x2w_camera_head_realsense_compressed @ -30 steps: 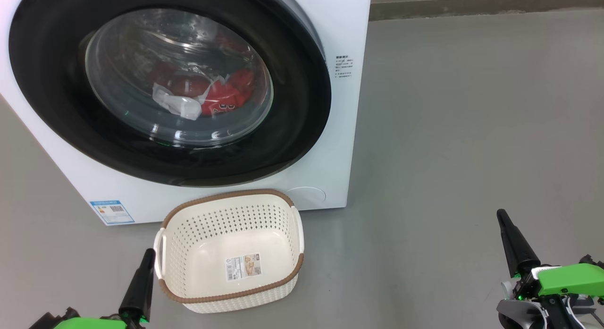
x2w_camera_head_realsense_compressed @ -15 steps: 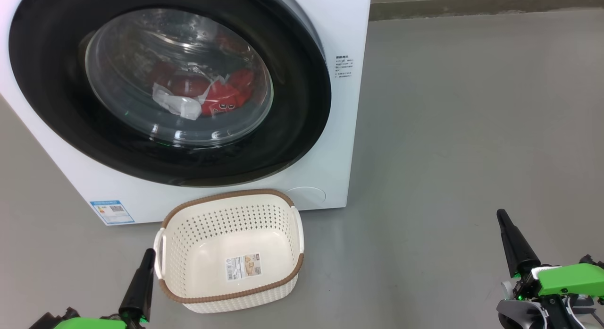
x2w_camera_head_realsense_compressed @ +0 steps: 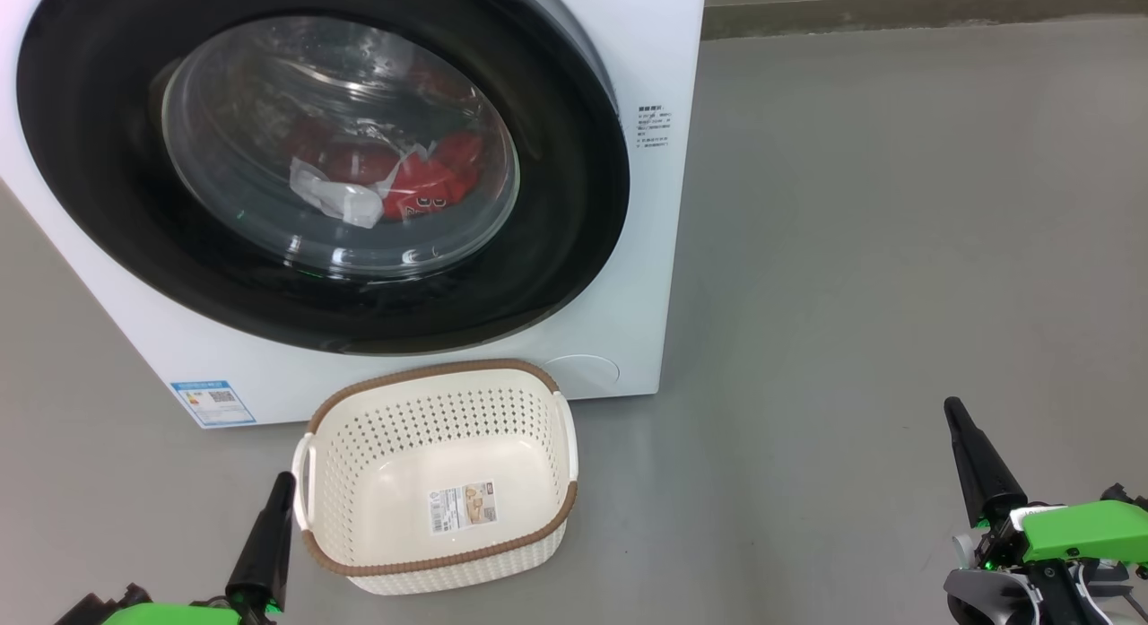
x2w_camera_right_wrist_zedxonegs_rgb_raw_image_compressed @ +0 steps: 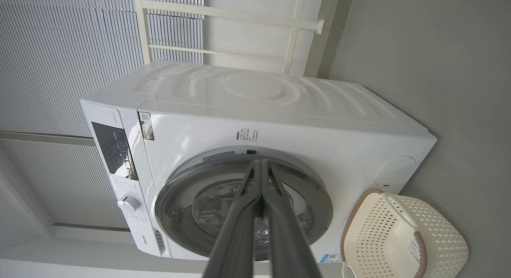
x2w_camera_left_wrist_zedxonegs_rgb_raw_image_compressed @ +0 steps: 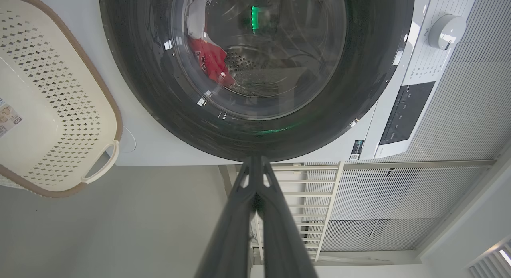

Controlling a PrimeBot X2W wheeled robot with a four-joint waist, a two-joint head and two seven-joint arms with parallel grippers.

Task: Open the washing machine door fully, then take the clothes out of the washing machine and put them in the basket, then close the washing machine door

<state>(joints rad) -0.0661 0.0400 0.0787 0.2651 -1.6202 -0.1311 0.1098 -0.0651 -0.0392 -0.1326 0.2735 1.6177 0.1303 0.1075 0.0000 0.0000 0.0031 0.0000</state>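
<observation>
Standing on the plain grey floor (x2w_camera_head_realsense_compressed: 852,248), the big white front-loading washing machine (x2w_camera_head_realsense_compressed: 650,248) has its large round door, with a wide glossy black rim and a bulging clear glass window (x2w_camera_head_realsense_compressed: 556,266), standing slightly ajar. Through the glass I see the bright red clothes with white panels (x2w_camera_head_realsense_compressed: 421,190) heaped low in the perforated steel drum, one piece carrying small printing. A blue-edged label (x2w_camera_head_realsense_compressed: 213,403) sits on the machine's lower corner, and from the left wrist view a round white knob (x2w_camera_left_wrist_zedxonegs_rgb_raw_image_compressed: 446,30) and a dark control panel (x2w_camera_left_wrist_zedxonegs_rgb_raw_image_compressed: 405,112) show on its front. The small cream-white perforated plastic basket with a brown woven-look rim (x2w_camera_head_realsense_compressed: 430,371) rests on the floor just in front of the machine, below the door, with a printed sticker (x2w_camera_head_realsense_compressed: 462,506) on its inside bottom. The left gripper (x2w_camera_head_realsense_compressed: 285,480) is low at the near left, its two long dark fingers pressed together on nothing, the tip just beside the basket's white side handle; I cannot tell whether it touches. The right gripper (x2w_camera_head_realsense_compressed: 953,410) is off to the right above bare floor, well apart from basket and machine, its fingers likewise pressed together and holding nothing. Both wrist views look along those closed fingers toward the door.
</observation>
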